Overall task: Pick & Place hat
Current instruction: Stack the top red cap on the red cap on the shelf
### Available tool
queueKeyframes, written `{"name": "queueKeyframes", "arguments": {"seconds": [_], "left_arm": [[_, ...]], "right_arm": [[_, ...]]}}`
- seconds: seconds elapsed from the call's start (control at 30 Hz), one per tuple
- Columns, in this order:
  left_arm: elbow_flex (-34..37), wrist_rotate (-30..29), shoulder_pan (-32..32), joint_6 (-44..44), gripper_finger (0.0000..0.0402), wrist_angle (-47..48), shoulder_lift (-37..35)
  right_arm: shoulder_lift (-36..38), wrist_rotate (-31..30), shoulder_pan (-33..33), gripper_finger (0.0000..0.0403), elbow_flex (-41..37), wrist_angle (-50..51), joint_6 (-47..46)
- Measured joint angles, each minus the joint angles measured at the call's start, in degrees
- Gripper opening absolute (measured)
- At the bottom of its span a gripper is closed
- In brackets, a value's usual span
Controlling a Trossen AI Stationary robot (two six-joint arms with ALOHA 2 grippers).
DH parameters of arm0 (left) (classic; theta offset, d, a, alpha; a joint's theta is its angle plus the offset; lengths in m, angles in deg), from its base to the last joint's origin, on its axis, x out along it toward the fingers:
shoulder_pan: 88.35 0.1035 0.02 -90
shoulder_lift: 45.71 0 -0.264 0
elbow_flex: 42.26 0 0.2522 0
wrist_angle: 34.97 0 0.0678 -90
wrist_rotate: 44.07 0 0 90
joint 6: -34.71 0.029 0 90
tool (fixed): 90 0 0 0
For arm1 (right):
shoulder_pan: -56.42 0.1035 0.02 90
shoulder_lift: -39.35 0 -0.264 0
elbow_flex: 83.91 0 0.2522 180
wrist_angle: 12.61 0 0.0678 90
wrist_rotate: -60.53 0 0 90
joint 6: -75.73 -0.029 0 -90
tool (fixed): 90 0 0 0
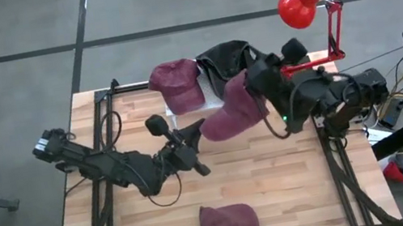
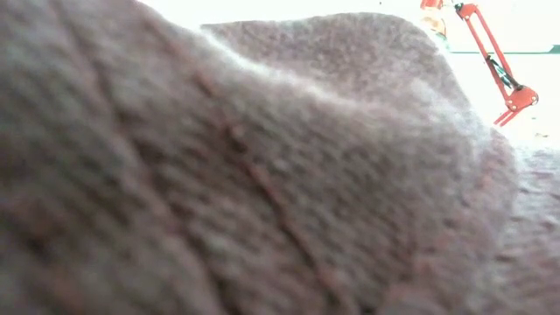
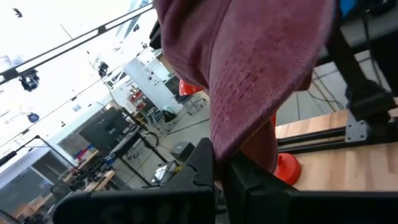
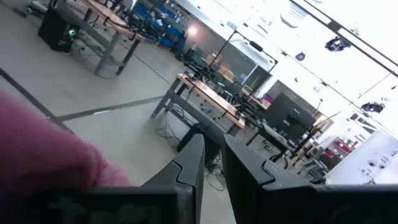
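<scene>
Left gripper clamps one maroon hat (image 1: 230, 112) above wood table (image 1: 279, 182), workshop behind.

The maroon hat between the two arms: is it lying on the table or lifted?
Lifted. The hat is held by the left gripper, its cloth drooping above the table.

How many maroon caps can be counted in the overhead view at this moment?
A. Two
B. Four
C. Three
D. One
C. The overhead view shows one cap on the white block at the far side, one held up between the two arms, and one at the table's near edge.
</scene>
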Motion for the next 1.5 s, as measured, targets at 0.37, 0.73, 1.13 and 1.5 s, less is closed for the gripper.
{"name": "queueKeyframes", "arguments": {"seconds": [0.37, 0.73, 1.13, 1.5], "left_arm": [[0.02, -8.02, -1.35, -0.33, 0.0005, 0.07, -1.64], [0.02, -16.03, -1.27, 3.51, 0.0005, 0.02, -2.54], [0.02, -20.7, -2.1, 4.5, 0.0005, 0.02, -5.68], [0.0, -24.34, -4.87, 9.06, 0.0005, 0.02, -7.17]], "right_arm": [[2.7, -0.21, -1.48, 0.0052, 0.22, 0.17, -0.34], [2.42, -0.18, -1.44, 0.0052, 0.15, 8.03, -1.81], [3.65, -0.9, -1.53, 0.0052, 0.13, 10.76, -5.02], [8.57, -0.86, -1.96, 0.0052, 0.13, 22.0, -15.87]]}}
